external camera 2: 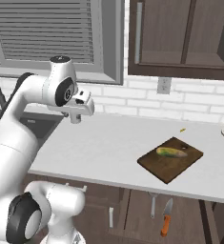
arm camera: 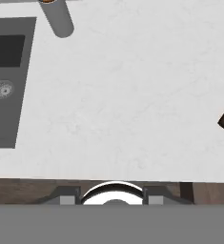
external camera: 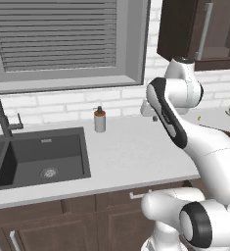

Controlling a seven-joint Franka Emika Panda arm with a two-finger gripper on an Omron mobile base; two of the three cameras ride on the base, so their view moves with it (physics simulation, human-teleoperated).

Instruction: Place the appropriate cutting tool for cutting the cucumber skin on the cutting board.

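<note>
- The cutting board [external camera 2: 170, 159] lies flat on the bench [external camera 2: 108, 147], toward its front edge, with the cucumber [external camera 2: 171, 152] resting on top of it.
- Your hand [external camera 2: 79, 108] hangs high over the bare bench, well apart from the board; its fingers are apart.
- Below the bench, in what looks like an open drawer, a knife [external camera 2: 166, 218] with an orange handle lies beside a slimmer tool [external camera 2: 153, 205], possibly a peeler; it is too small to be sure.
- Expect either tool to be light, stiff and slick. Take it by the handle, across its width, clear of the blade.
</note>
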